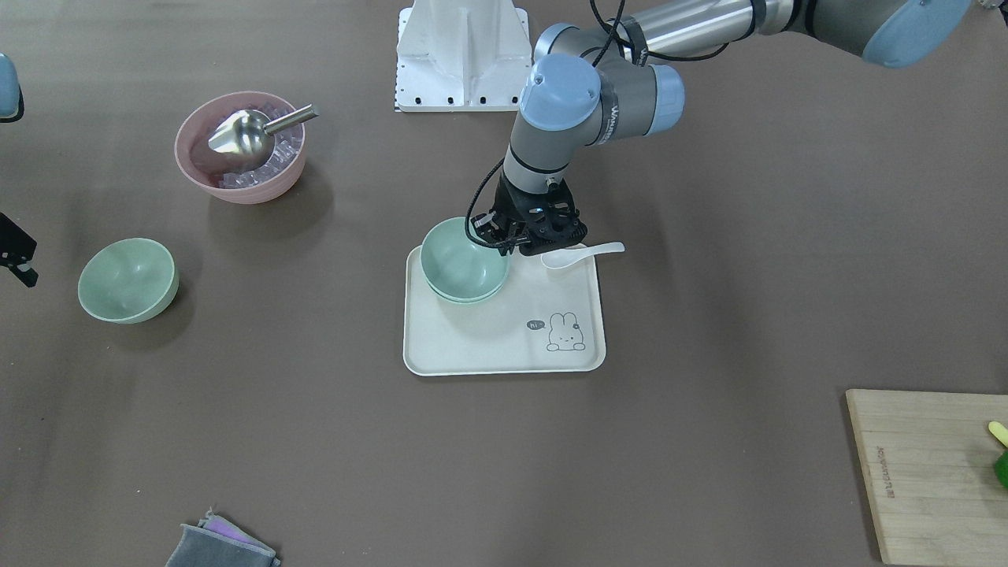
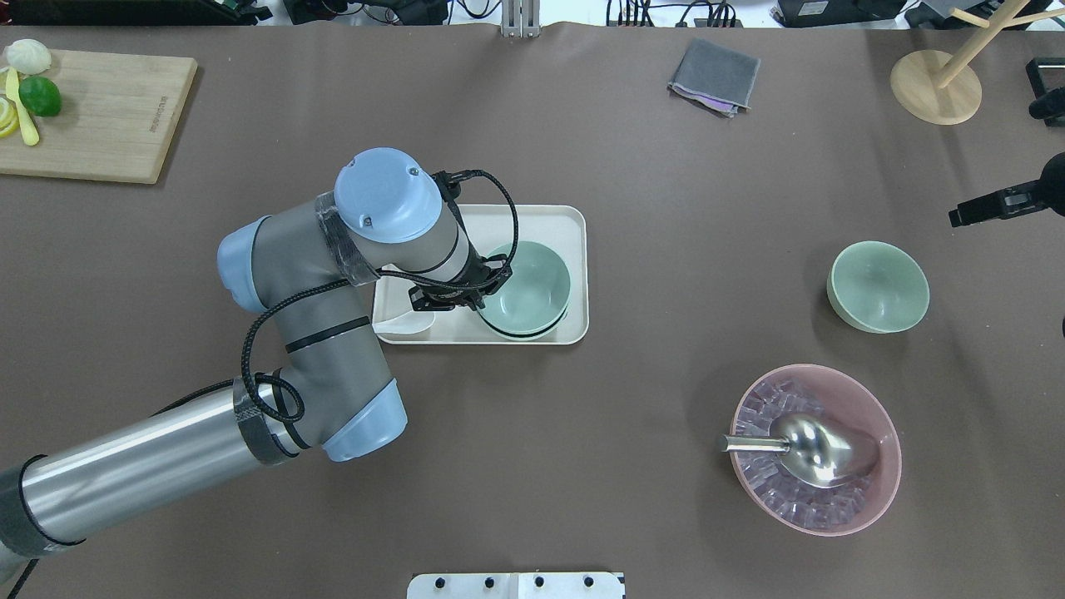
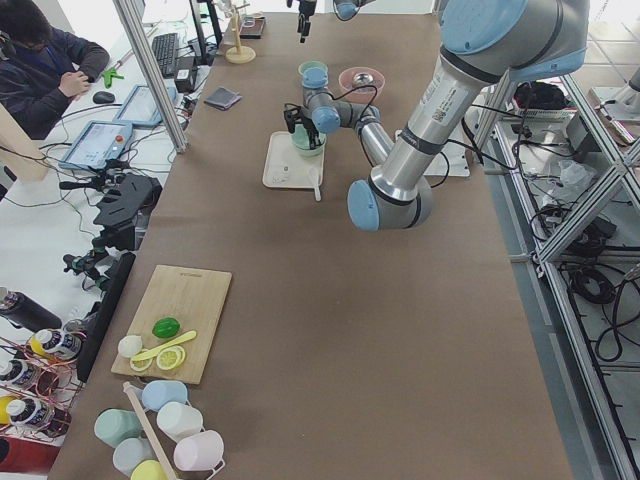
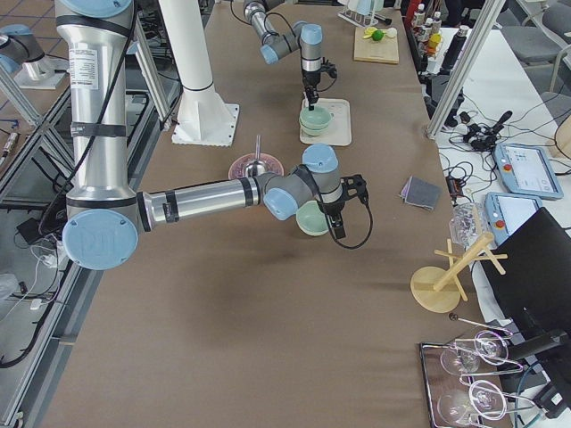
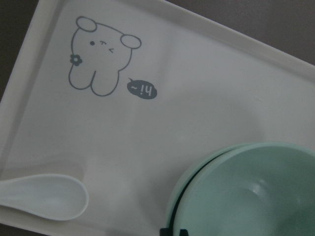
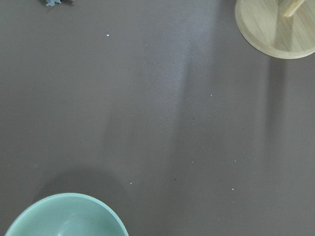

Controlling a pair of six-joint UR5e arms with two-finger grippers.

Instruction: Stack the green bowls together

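There are three green bowls. Two of them are stacked on the one cream tray (image 1: 504, 346) in the middle of the front-facing view. The top green bowl (image 1: 461, 256) sits inside the bottom green bowl (image 1: 470, 298), and only a thin crescent of the bottom one shows under it. The stack is in the upper left corner of the tray, and a rabbit drawing is at the tray's lower right. The third green bowl (image 1: 127, 279) stands alone and upright on the brown table, far at the left of this view, well apart from the tray.

The left gripper (image 1: 502, 240) comes down from the upper right and meets the top green bowl at the right side of its rim. In the left wrist view its dark fingertips (image 5: 174, 231) are close together right at that rim, so the jaws are narrow and pinch the rim. A dark gap shows between the two bowls on that side.

The right gripper (image 2: 973, 213) is only partly seen at the right edge of the overhead view, just above the third green bowl. It is wide open.

One white spoon (image 1: 579, 253) lies on the upper right edge of the tray. One pink bowl (image 1: 236, 193) with clear cubes and one metal scoop (image 1: 244, 134) is at the upper left. One wooden cutting board (image 1: 921, 472) is at the lower right, and one grey cloth (image 1: 216, 547) is at the bottom edge.
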